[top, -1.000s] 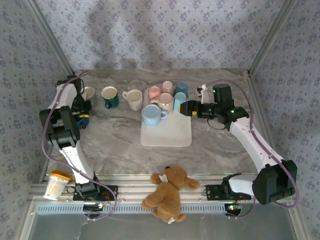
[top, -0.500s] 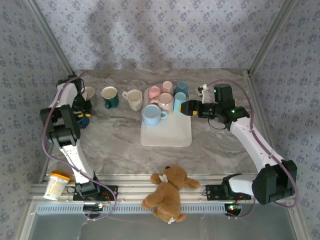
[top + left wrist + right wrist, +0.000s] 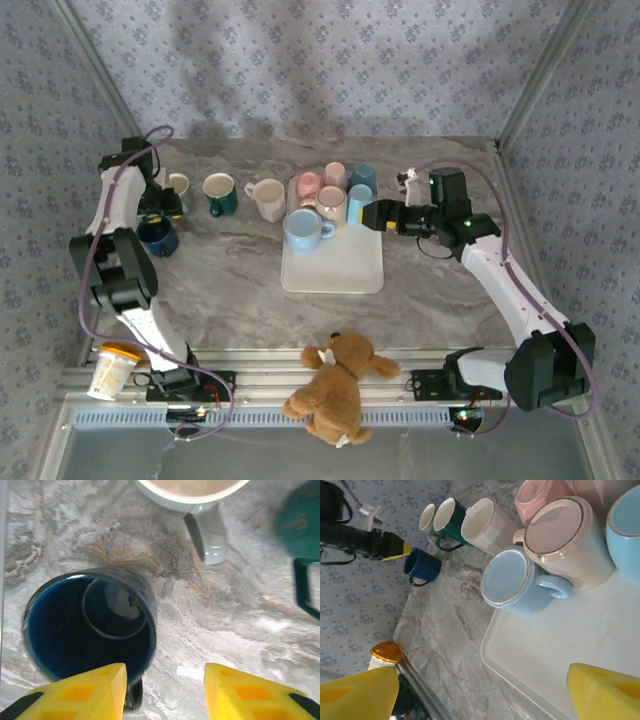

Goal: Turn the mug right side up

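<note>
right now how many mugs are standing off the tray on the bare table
4. A dark blue mug at the far left; behind it a row running toward the tray: white mug, teal mug, cream mug. None looks hidden.

Glossy ceramic mug (image 3: 75,635), smooth marbled tabletop (image 3: 235,615)

Readable text: none in any view.
Base of pink mug (image 3: 540,495): small dark print, too small to read.
Side of teal mug (image 3: 300,525): faint gold marks, blurred.
Side of orange-lidded cup (image 3: 110,368): printing, illegible.
</note>
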Robot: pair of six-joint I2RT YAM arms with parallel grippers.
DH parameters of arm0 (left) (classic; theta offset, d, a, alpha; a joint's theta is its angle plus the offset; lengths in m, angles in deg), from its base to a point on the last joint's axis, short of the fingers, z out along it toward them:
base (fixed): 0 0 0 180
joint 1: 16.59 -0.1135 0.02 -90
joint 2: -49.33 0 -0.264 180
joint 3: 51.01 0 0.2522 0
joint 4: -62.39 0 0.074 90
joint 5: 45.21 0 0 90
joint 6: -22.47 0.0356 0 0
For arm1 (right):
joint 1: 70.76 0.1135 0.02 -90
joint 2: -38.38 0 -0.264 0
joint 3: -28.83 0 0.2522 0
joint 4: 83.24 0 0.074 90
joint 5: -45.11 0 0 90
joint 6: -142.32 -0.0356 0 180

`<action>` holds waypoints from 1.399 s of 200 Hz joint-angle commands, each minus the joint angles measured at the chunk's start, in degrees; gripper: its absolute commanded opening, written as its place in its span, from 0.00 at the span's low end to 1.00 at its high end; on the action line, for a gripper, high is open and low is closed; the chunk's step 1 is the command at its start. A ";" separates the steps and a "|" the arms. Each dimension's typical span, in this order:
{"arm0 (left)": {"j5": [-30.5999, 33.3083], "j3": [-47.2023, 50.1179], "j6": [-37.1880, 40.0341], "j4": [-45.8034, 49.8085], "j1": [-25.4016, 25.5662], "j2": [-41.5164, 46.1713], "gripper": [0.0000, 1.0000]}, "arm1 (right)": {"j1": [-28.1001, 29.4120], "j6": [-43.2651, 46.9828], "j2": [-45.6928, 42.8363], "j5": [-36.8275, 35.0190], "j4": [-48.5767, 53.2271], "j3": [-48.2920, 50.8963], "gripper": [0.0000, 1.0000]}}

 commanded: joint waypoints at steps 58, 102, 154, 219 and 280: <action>-26.06 9.12 -0.44 -13.30 11.09 21.42 0.56 | -1.73 -0.22 -0.76 -1.14 -2.07 0.85 0.92; -29.47 15.29 0.21 -25.87 22.43 25.78 0.61 | -1.87 -1.58 -1.15 -1.94 -3.28 2.67 0.92; -32.87 20.40 -3.25 -35.09 29.29 25.12 0.64 | -1.43 2.80 -1.27 -5.56 -2.18 4.33 0.89; -31.69 23.36 -10.46 -40.29 34.59 21.26 0.64 | -1.21 12.58 5.64 -14.87 0.97 1.11 0.77; -33.16 24.60 -16.07 -48.20 39.93 17.55 0.62 | -0.43 32.49 16.98 -21.30 2.60 -5.58 0.62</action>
